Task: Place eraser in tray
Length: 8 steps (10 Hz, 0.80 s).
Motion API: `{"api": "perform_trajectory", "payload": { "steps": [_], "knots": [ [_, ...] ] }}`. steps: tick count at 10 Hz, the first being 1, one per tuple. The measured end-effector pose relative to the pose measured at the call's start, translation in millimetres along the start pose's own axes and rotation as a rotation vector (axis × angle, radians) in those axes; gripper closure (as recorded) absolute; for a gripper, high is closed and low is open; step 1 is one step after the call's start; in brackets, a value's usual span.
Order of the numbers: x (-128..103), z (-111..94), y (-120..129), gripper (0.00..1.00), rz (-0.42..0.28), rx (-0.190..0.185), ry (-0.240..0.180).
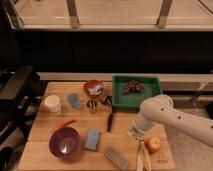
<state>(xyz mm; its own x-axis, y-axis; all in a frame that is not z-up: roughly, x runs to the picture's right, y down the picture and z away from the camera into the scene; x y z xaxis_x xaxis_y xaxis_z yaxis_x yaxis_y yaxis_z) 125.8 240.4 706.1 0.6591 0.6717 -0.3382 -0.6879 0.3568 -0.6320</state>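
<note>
As tool (135, 131) overhangs wooden table (37, 150), eraser (116, 156) lies flat.

Gripper (135, 131) nr tray (121, 103) front, mostly hidden by arm (172, 116), cut off R.

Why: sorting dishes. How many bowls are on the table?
2: round purple bowl, front left; small red bowl, back, left of the green tray. Gripper hangs before the tray; its arm may hide more.

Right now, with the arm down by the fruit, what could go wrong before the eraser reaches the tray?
The tool sits low between the tray and the apple; swinging toward the eraser might knock the apple or banana. The eraser lies near the front edge of the table, so a nudge might push it off.
</note>
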Motion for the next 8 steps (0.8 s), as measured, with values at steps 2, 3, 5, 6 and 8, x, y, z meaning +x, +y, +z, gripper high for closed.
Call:
{"api": "perform_trajectory", "payload": {
  "steps": [2,3,5,6,8],
  "knots": [
    [1,4,4,0.5,-0.022,0.016,-0.005],
    [3,11,12,0.5,-0.052,0.028,-0.009],
    [12,33,40,0.5,-0.113,0.043,-0.021],
    [19,45,54,0.5,-0.136,0.046,-0.025],
    [26,66,69,0.5,-0.16,0.035,-0.023]
  ]
}}
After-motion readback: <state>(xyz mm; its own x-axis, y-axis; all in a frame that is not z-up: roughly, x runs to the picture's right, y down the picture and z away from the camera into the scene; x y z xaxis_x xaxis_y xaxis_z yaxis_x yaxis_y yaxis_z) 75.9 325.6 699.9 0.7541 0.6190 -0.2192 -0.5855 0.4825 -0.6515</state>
